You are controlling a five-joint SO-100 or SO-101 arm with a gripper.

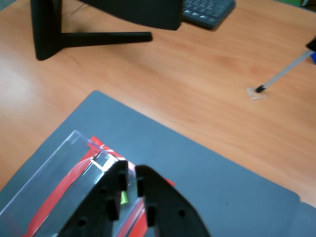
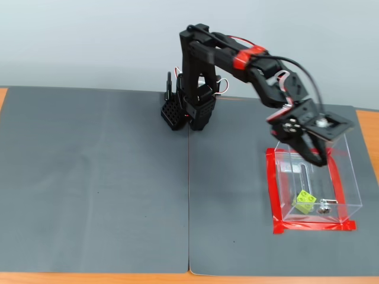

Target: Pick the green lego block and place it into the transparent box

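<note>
The green lego block [image 2: 305, 201] lies tilted on the floor of the transparent box [image 2: 346, 180], near its front, beside a small metal piece [image 2: 324, 208]. My gripper [image 2: 315, 158] hangs above the box's back half, well clear of the block, fingers slanting forward, nearer level than straight down. In the wrist view the gripper [image 1: 131, 171] shows a narrow gap between its black fingertips and holds nothing. A sliver of the green lego block [image 1: 123, 198] shows through that gap, below. The transparent box [image 1: 57, 165] fills the lower left there.
Red tape [image 2: 272, 195] frames the box's base on the grey mat [image 2: 95, 177]. The arm's base [image 2: 188, 112] stands at the mat's back centre. In the wrist view a black monitor stand [image 1: 74, 38], a keyboard [image 1: 207, 12] and a thin cable [image 1: 284, 74] lie on the wooden desk.
</note>
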